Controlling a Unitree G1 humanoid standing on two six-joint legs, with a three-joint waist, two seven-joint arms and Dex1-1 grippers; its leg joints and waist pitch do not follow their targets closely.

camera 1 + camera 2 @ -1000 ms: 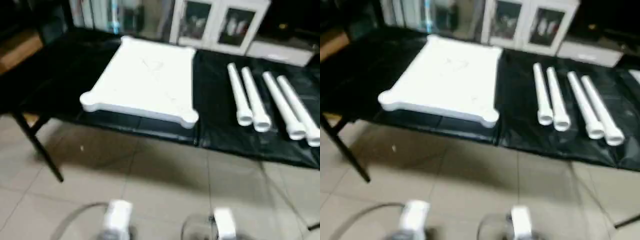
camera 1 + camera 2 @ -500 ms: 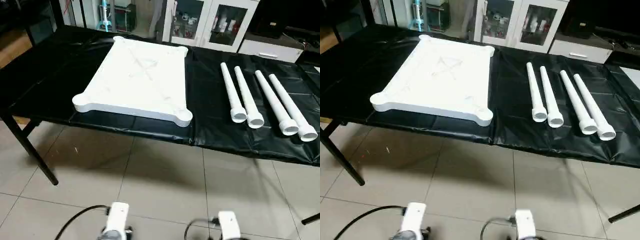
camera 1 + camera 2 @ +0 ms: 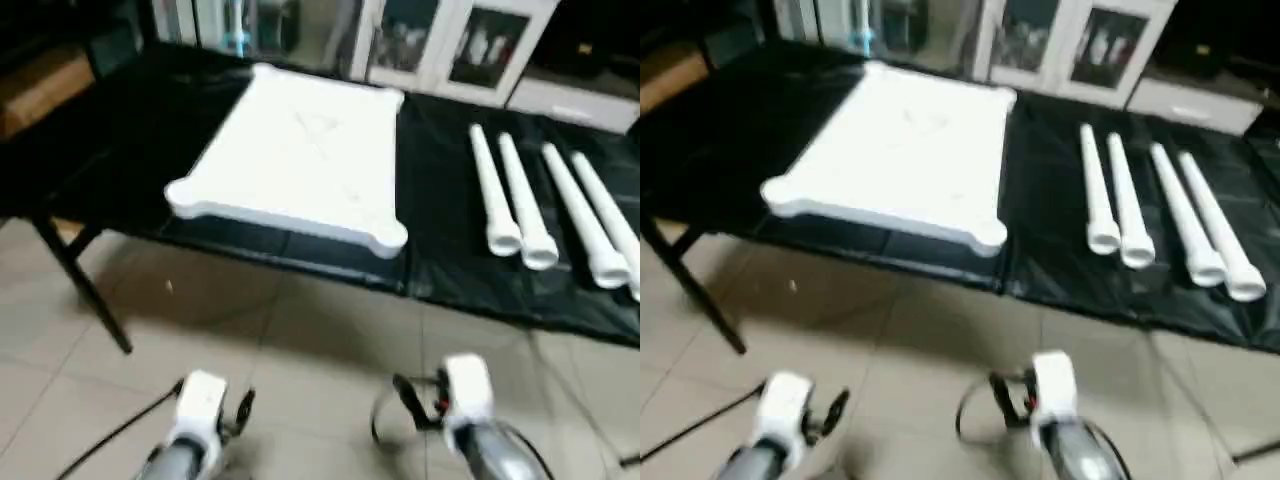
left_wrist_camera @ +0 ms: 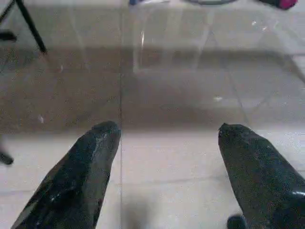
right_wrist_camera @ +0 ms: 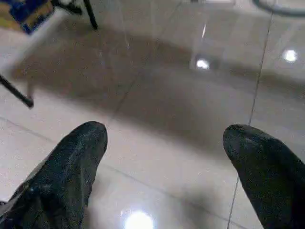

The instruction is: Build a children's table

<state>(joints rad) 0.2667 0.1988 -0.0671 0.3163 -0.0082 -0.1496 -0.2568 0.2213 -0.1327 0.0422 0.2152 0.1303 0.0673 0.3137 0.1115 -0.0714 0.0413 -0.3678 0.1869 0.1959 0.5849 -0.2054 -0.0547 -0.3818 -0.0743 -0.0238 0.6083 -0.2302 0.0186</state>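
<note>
One white tabletop (image 3: 300,160) lying flat on the black-cloth work table (image 3: 130,140), toward its left half, four rounded corner lobes counted, faint crossed ribs just readable on the face turned up. Four white tube legs (image 3: 545,205) to the right of it on the same cloth, side by side and roughly parallel, grouped as two close pairs, wide open ends toward the near edge, narrow ends pointing away; well apart from the top, none touching it. Two grippers low in the foreground, over the tiled floor (image 3: 300,340) and short of the table's near edge. Left gripper (image 4: 167,143) seen along its own two black fingers (image 4: 86,167): spread wide, nothing between them, only floor tiles beyond. Right gripper (image 5: 164,143) likewise: two black fingers (image 5: 71,167) standing far apart, empty, glossy tiles and light reflections behind. Neither touching any part of the children's table. One black table leg (image 3: 85,290) slanting down to the floor at the left. Beyond the far edge, a white cabinet with two glass doors (image 3: 450,45), contents too blurred to tell.
</note>
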